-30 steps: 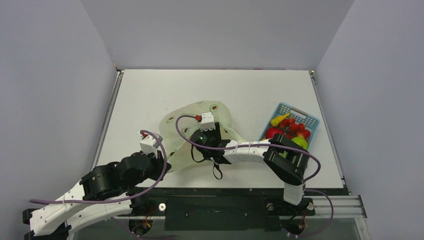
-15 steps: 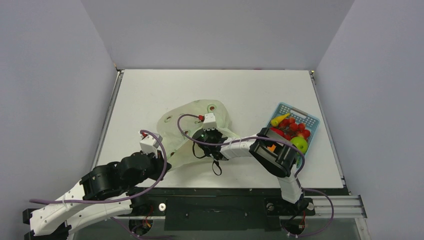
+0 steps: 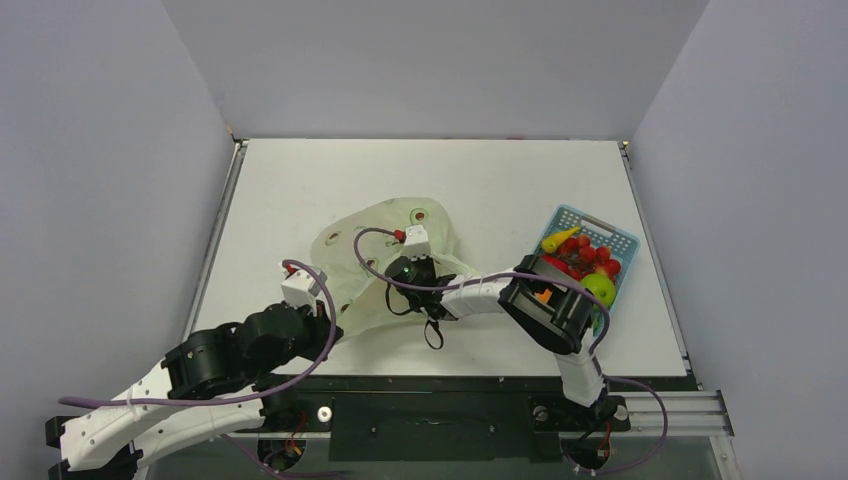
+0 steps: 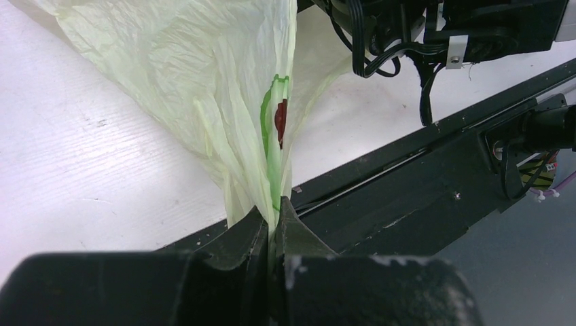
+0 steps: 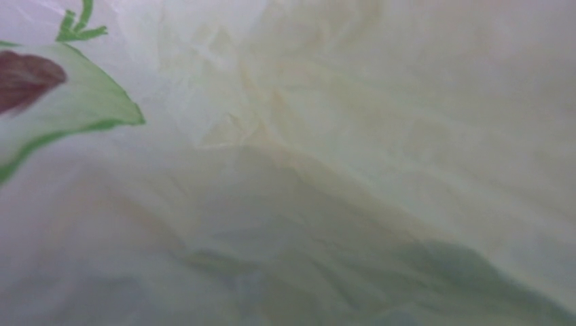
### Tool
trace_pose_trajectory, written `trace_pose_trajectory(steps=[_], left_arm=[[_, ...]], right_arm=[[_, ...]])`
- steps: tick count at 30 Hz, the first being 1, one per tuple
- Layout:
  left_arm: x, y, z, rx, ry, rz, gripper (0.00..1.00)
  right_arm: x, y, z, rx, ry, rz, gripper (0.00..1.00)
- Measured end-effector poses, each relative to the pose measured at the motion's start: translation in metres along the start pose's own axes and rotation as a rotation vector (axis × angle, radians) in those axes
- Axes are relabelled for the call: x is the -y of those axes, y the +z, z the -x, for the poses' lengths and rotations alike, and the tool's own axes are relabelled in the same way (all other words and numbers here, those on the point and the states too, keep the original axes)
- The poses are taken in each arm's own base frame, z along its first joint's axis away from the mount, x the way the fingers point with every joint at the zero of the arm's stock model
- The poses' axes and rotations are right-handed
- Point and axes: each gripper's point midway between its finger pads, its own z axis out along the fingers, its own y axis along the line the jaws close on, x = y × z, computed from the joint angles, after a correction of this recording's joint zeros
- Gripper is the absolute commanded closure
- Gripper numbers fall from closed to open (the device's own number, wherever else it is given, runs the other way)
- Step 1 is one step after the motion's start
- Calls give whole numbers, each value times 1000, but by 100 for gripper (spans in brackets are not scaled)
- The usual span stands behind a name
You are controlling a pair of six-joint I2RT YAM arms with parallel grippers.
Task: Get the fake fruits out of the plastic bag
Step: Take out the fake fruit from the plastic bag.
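The pale yellow-green plastic bag (image 3: pixel 385 245) lies crumpled mid-table. My left gripper (image 3: pixel 328 322) is shut on its near-left corner; in the left wrist view the jaws (image 4: pixel 274 207) pinch a bunched fold of the bag (image 4: pixel 204 81). My right gripper (image 3: pixel 398 268) reaches into the bag from the right, its fingers hidden by plastic. The right wrist view shows only blurred bag film (image 5: pixel 339 102) with a printed spot; no fingers or fruit show there. Fake fruits (image 3: pixel 583 255), red, yellow and a green one (image 3: pixel 600 287), lie in the blue basket (image 3: pixel 592 219).
The blue lattice basket stands at the right side of the table, partly hidden by my right arm's elbow (image 3: pixel 545 310). The table's black front rail (image 4: pixel 407 210) runs just below the left gripper. Grey walls enclose the table.
My right arm has shifted slightly left at the elbow and its gripper has hardly moved in the bag. The bag's top has shifted slightly left. The left gripper keeps its hold and has not moved.
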Motion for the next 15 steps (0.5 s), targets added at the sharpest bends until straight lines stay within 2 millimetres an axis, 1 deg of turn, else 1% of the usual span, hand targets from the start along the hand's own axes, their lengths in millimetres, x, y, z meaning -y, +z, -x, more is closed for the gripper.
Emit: trace_pose_trajectory(steps=[3, 6, 8, 15], left_arm=[[0, 0, 0, -1, 0, 1, 100], [0, 0, 0, -1, 0, 3, 100], [0, 0, 0, -1, 0, 3, 100], [-1, 1, 0, 0, -2, 5, 100]], right_arm=[[0, -3, -1, 4, -12, 1, 98], [3, -11, 1, 16, -25, -5, 100], [3, -19, 7, 35, -24, -6, 100], [1, -59, 36, 124, 3, 18, 100]])
